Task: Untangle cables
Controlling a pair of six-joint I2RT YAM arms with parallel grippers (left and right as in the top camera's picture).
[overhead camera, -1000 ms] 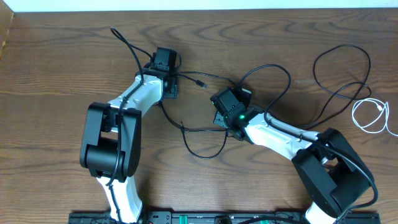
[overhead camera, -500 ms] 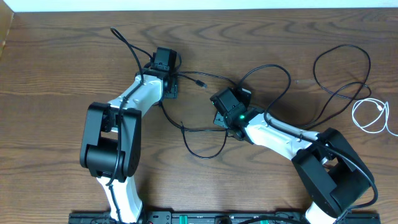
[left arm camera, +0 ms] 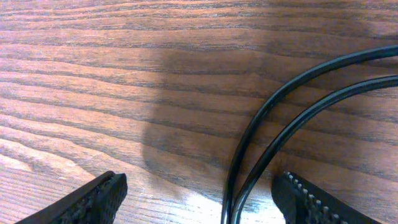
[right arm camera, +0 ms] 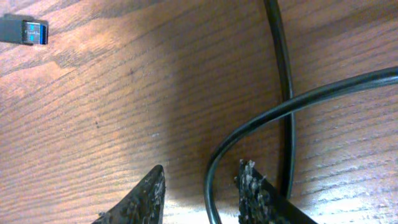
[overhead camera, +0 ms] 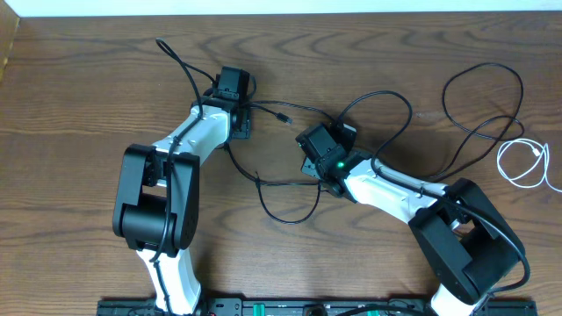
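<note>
Black cables [overhead camera: 290,184] lie looped and crossed over the middle of the wooden table, and one ends in a small plug [overhead camera: 283,115]. A white cable [overhead camera: 525,163] is coiled at the far right. My left gripper [overhead camera: 230,86] is low over the table and open [left arm camera: 199,205], with two black strands [left arm camera: 261,143] running between its fingers, close to the right one. My right gripper [overhead camera: 327,136] is also open [right arm camera: 200,196], its jaws fairly narrow around one black strand [right arm camera: 214,168] that nothing pinches. A second strand [right arm camera: 283,74] crosses just outside. A black USB plug lies between my grippers.
More black cable loops [overhead camera: 483,105] spread toward the right back of the table. The wooden tabletop [overhead camera: 88,105] reaches a pale edge at the back. Both arm bases stand at the front edge.
The right arm's elbow has shifted slightly left. Both grippers and the cables stay where they were.
</note>
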